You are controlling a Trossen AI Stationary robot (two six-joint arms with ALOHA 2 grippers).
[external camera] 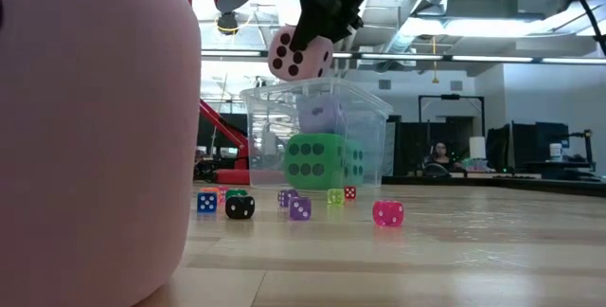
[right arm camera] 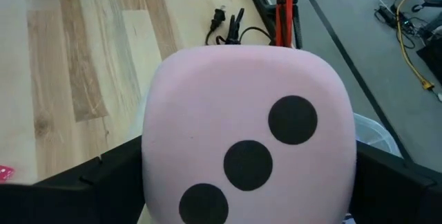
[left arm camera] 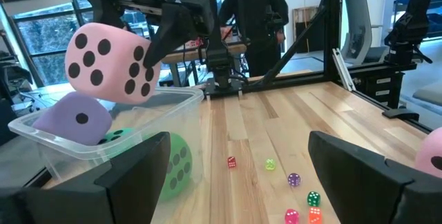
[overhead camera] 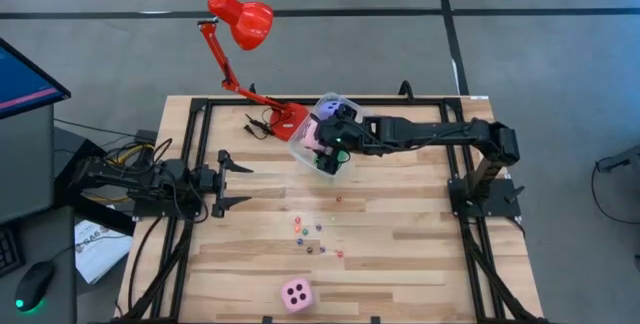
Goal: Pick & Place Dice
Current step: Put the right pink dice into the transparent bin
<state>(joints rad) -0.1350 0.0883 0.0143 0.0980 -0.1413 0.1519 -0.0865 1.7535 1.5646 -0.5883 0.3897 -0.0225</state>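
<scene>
Gripping pink die (external camera: 299,54), right gripper (overhead camera: 333,144) hangs above clear tub (external camera: 365,117) near desk's far edge; left gripper (overhead camera: 232,185) waits open, left edge.

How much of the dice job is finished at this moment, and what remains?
Done: a green die and a purple die sit in the clear tub. In hand: the right gripper holds a pink die above it. Left: another pink die and the tiny dice.
</scene>
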